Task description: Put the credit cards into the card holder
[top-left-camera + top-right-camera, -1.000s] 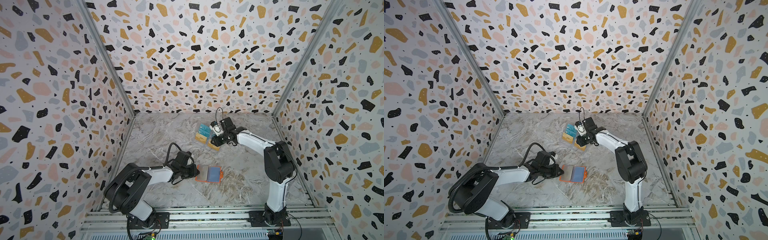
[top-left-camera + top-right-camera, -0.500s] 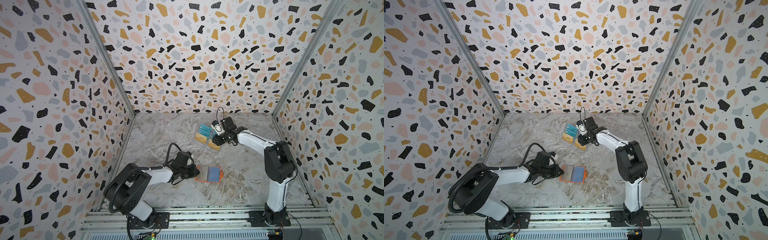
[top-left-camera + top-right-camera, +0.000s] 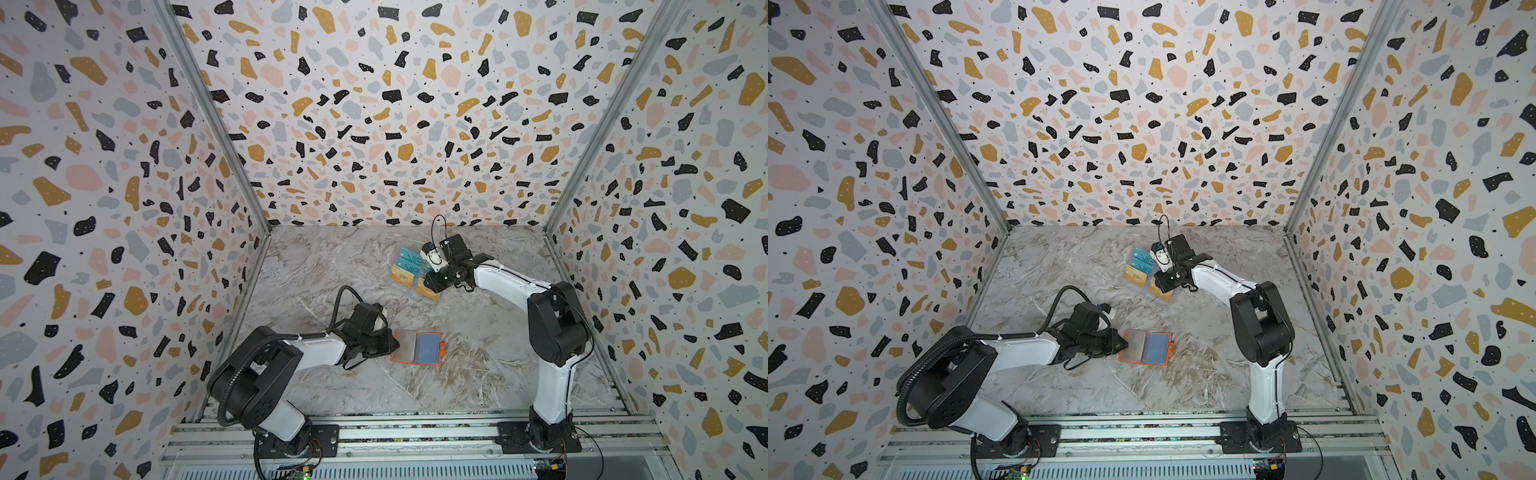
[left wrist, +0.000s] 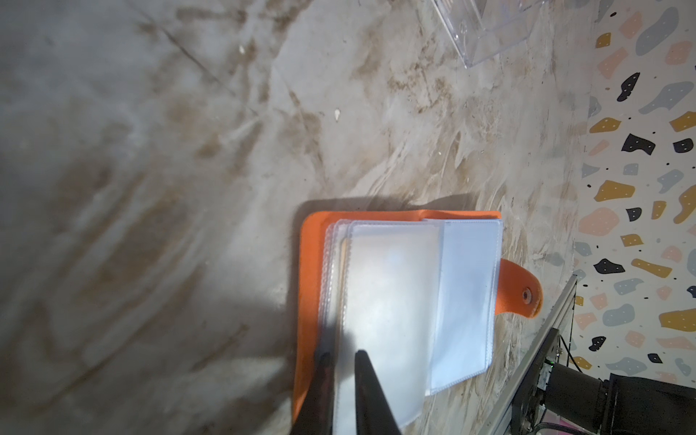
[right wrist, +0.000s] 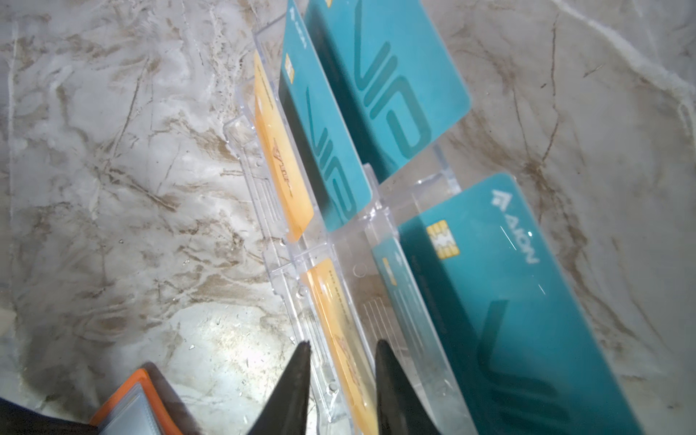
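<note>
Two flat tan-gold plastic credit cards (image 5: 339, 320), standing on edge in the front slots of a clear plastic rack (image 5: 376, 222) toward the far middle of the grey marbled tabletop (image 3: 332, 270); behind them in the same rack, teal cards (image 5: 395, 75) marked VIP. Nearer gold card bracketed by the right gripper (image 5: 343, 344), jaws apart, one finger either side of card and clear front wall, not yet clamped.

Well apart, near the middle of the table: the small bright orange book-like card holder (image 4: 310, 282), lying open and flat, clear sleeves (image 4: 395, 282) facing up, snap tab (image 4: 523, 293) pointing right. At its left edge, the left gripper (image 4: 342, 354), fingers drawn almost together on the edge of a sleeve page, apparently pinning the book open.

Faint tan strip under the top sleeve in the left wrist view, possibly a card already stowed; too blurred to say.

Judged an early-to-middle stage: holder opened and steadied, pick-up in hand, no card in transit. Left to do: closing on the gold card, lifting it clear of the rack, carrying it across, sliding it into a sleeve, then the same for the other. Speckled terrazzo walls (image 3: 374, 124) all around.
</note>
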